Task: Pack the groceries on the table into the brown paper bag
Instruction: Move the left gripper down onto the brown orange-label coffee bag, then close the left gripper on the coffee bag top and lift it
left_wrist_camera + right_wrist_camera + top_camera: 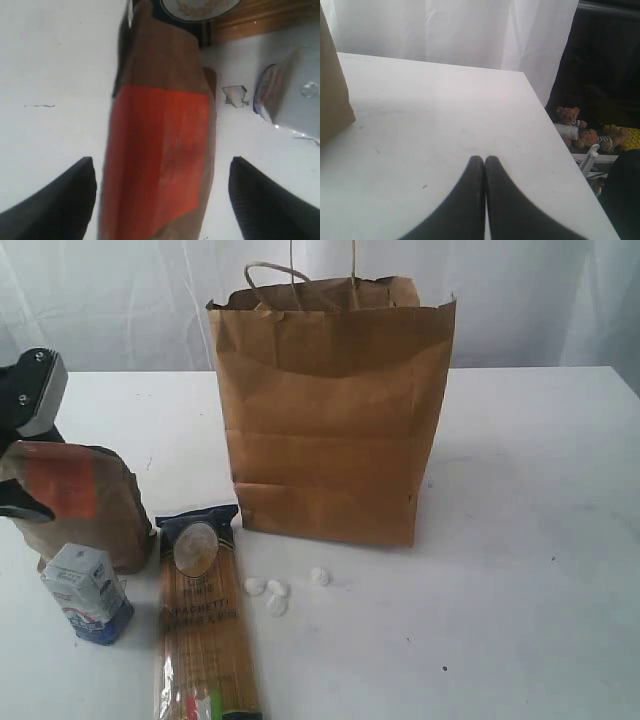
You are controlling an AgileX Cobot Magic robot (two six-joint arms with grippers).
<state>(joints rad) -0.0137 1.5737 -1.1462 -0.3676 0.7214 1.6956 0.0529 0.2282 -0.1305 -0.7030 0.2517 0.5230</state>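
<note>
The tall brown paper bag (330,410) stands upright and open at the middle back of the white table (520,540). At the front left stand the brown pouch with an orange label (85,505) and a small blue-white carton (87,592). The long spaghetti packet (203,620) lies flat beside them. My left gripper (162,160) is open above the pouch (160,150), one finger on each side with a gap showing at both. My right gripper (484,159) is shut on nothing over bare table to the right of the bag (332,90). It is outside the exterior view.
Four small white bits (270,592) lie on the table between the spaghetti packet and the bag. The carton (295,95) stands close beside the pouch. Past the table's right edge (540,110), teddy bears (570,117) sit lower down.
</note>
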